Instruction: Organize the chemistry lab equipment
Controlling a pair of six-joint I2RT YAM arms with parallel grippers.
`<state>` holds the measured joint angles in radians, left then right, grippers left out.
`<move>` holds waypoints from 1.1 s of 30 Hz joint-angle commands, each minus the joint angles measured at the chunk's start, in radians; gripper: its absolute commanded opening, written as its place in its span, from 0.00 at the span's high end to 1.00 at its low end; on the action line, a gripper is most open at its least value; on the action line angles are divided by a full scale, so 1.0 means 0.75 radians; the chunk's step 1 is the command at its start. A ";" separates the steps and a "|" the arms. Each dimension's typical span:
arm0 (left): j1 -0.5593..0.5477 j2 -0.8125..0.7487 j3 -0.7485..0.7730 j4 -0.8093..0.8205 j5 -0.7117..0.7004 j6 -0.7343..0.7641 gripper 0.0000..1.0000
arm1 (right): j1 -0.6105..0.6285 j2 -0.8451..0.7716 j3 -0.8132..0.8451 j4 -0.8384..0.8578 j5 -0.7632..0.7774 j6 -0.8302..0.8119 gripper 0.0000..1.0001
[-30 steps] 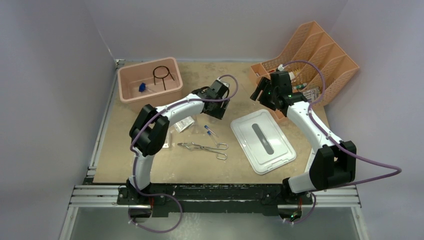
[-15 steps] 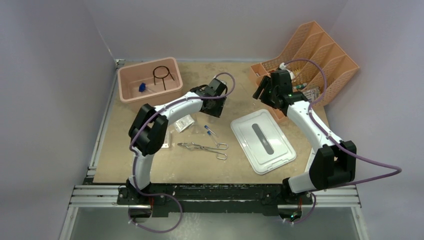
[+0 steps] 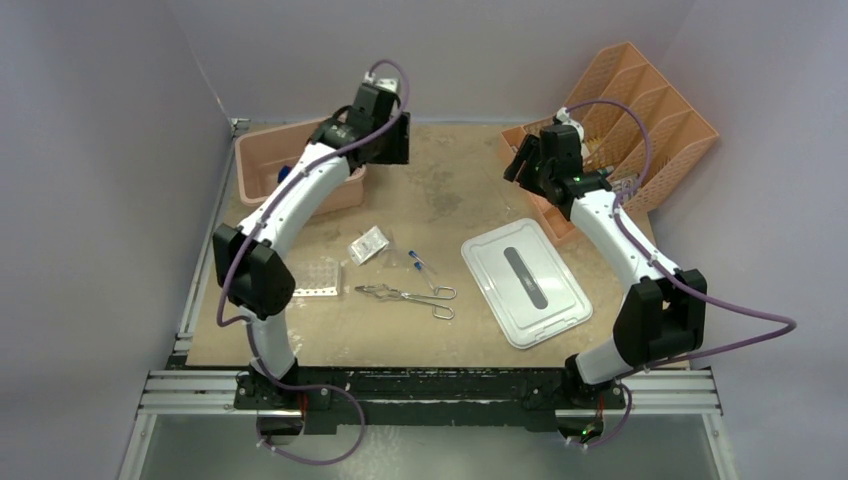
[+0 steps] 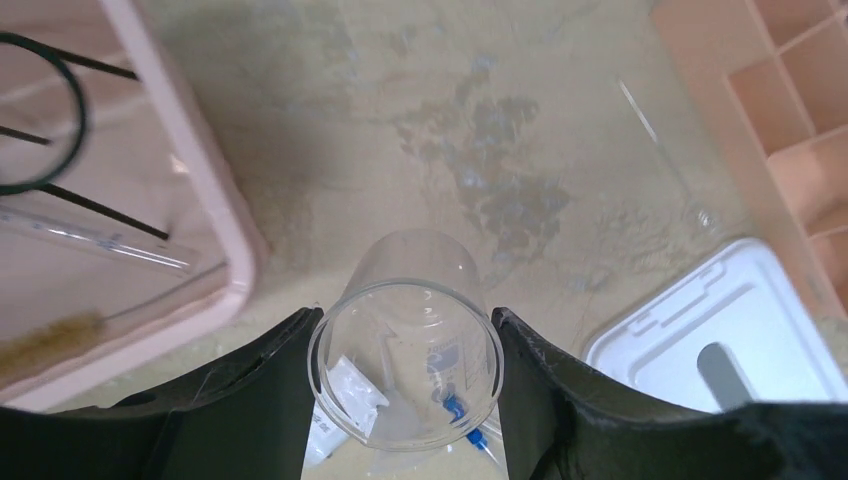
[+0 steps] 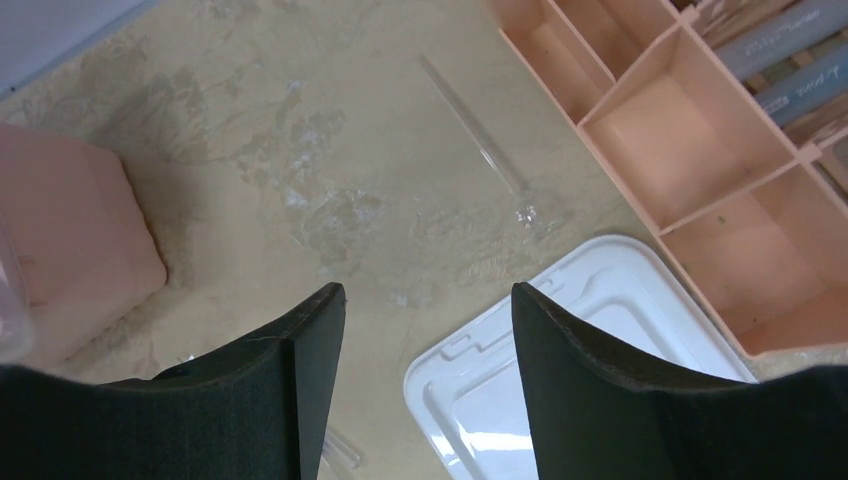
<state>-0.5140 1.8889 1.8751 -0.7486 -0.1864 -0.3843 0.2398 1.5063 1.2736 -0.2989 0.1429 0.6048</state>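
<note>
Your black wire ring stand point(image 4: 82, 120) cut by the left edge, thin brush point(image 4: 50, 335) blurred, white lid point(image 4: 680, 320) cropped lower right.

White arms point(image 3: 290, 200), black joints point(image 3: 252, 278), purple cables point(image 3: 793, 324).

Tan table point(image 3: 440, 190): tongs point(image 3: 405, 294), bag point(image 3: 368, 244), lid point(image 3: 525, 282)

I can read nothing here for certain. The flask point(image 4: 405, 300) I hold bears whitish printing on its wall — too blurred to spell out. The grey tubes point(image 5: 790, 40) in the organizer point(image 5: 680, 140) carry dark lettering — too small for me to make out.
</note>
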 commanded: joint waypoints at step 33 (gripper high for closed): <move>0.765 0.223 0.062 0.167 -0.162 -0.067 0.54 | -0.004 0.308 0.284 0.094 -0.014 -0.075 0.37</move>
<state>0.0479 2.0411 1.9308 -0.7200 -0.2836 -0.4801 0.2398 1.7351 1.4345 -0.2100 0.1375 0.5564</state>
